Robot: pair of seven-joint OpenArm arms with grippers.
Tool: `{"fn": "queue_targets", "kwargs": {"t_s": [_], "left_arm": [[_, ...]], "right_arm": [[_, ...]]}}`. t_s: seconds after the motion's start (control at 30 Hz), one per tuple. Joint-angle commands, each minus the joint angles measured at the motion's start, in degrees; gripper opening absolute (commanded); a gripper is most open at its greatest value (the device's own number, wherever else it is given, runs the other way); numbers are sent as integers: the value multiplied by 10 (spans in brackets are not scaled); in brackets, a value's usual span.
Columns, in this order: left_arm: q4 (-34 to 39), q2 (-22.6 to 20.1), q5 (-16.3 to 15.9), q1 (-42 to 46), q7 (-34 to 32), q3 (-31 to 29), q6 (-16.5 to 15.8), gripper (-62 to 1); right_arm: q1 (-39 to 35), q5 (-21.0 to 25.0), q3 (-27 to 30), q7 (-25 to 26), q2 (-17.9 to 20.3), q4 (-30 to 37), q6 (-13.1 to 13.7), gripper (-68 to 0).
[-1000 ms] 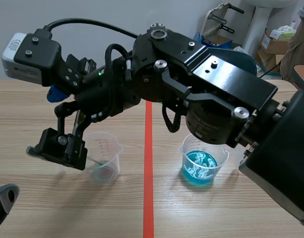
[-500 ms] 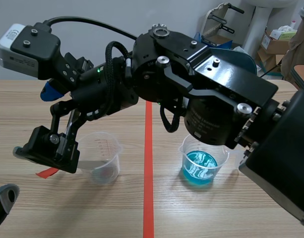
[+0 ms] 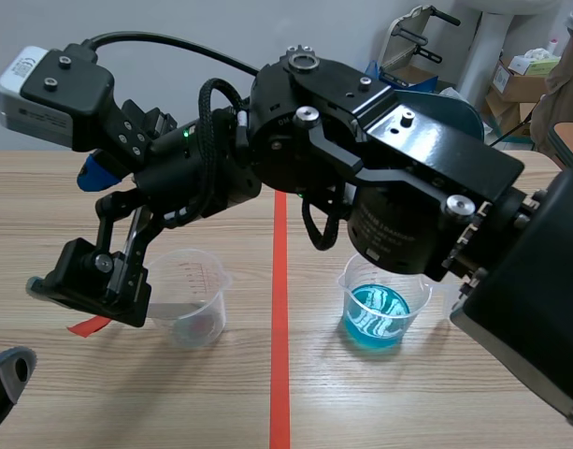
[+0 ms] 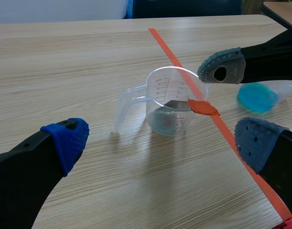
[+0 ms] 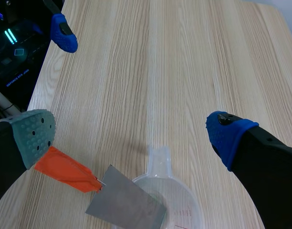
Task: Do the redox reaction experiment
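Observation:
A clear plastic beaker (image 3: 194,309) stands left of the red tape line. A grey metal strip (image 5: 124,205) with an orange-red tag (image 4: 203,107) leans in it, its tag end poking out over the rim (image 3: 90,325). My right gripper (image 3: 90,285) reaches across from the right and hangs open just left of the beaker, the strip's tag beside its grey pad (image 5: 34,136) but not gripped. A second beaker of blue liquid (image 3: 377,313) stands right of the line. My left gripper (image 4: 162,140) is open, low near the table's front left, facing the clear beaker (image 4: 172,102).
The red tape line (image 3: 279,309) runs down the table's middle. The big right arm (image 3: 379,159) spans the space above both beakers. Bare wood lies left of and in front of the beakers. A chair and cardboard boxes (image 3: 520,79) stand beyond the table.
My right gripper has swung left off the clear beaker, uncovering the strip's red tag beside the beaker. In the last half second almost nothing moved.

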Motion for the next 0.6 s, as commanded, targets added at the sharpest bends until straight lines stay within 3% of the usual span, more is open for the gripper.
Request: {"fn": "queue_targets", "kwargs": {"t_s": [0.0, 0.57], "left_arm": [[10, 4, 3, 1, -8, 3, -2, 14], [10, 4, 3, 1, -8, 3, -2, 14]], "right_arm": [[12, 4, 2, 4, -2, 7, 4, 4], [12, 0, 2, 2, -2, 7, 4, 4]]}}
